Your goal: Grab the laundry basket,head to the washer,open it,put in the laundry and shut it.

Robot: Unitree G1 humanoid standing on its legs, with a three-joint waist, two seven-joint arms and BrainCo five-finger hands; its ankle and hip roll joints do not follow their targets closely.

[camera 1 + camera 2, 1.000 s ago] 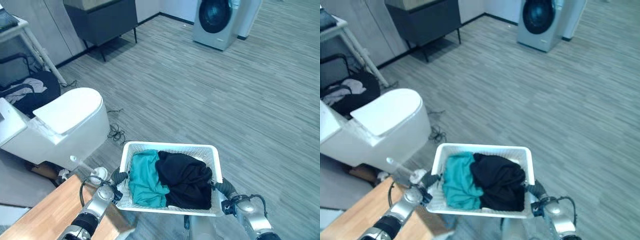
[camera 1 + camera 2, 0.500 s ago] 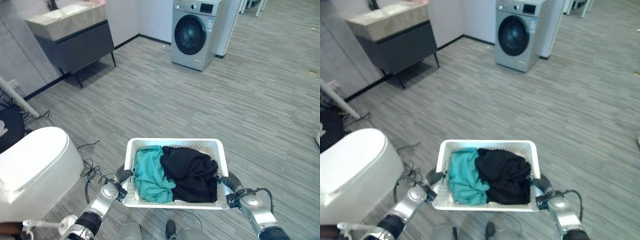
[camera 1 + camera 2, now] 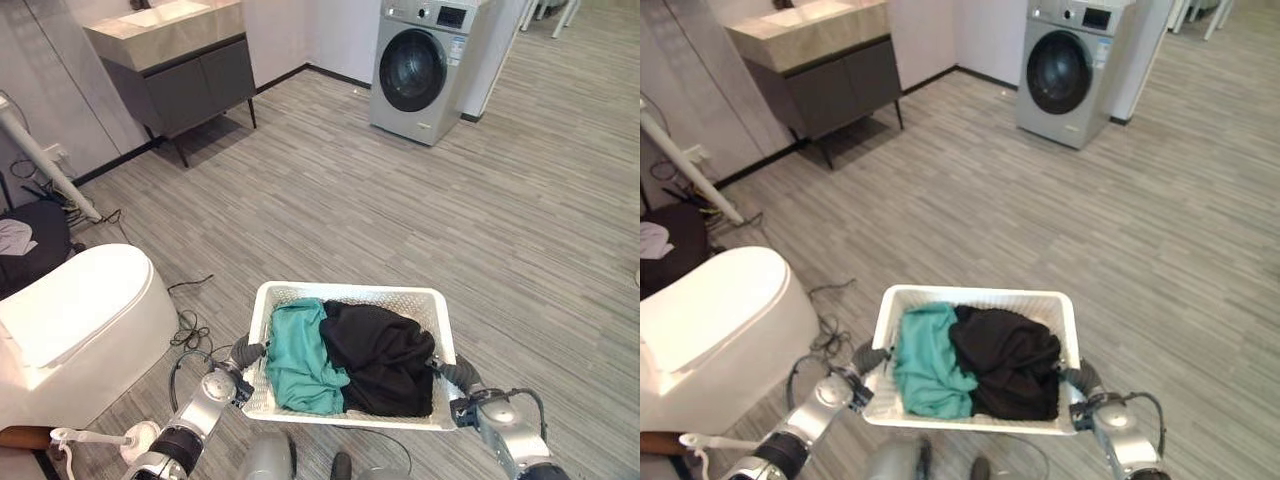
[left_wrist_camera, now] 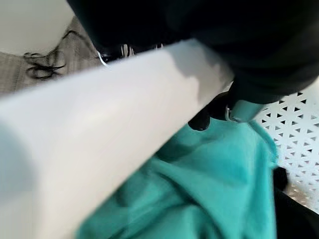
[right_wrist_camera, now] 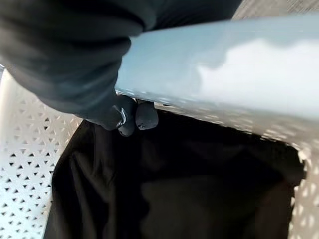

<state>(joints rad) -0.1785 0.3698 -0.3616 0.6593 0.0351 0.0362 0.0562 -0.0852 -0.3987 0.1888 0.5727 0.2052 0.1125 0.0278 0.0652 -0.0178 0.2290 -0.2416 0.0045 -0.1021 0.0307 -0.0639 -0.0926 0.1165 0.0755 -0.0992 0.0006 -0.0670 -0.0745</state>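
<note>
From the left eye, the white laundry basket (image 3: 352,297) hangs off the floor between both arms, teal cloth (image 3: 298,356) beside black cloth (image 3: 380,352) inside. The left robot hand (image 3: 243,353) clamps the left rim, the right robot hand (image 3: 455,374) the right rim. The washer (image 3: 425,68) stands well ahead, door closed. Left wrist view: dark fingertips (image 4: 202,119) curl over the rim above the teal cloth. Right wrist view: fingertips (image 5: 145,115) hook inside the rim against the black cloth.
</note>
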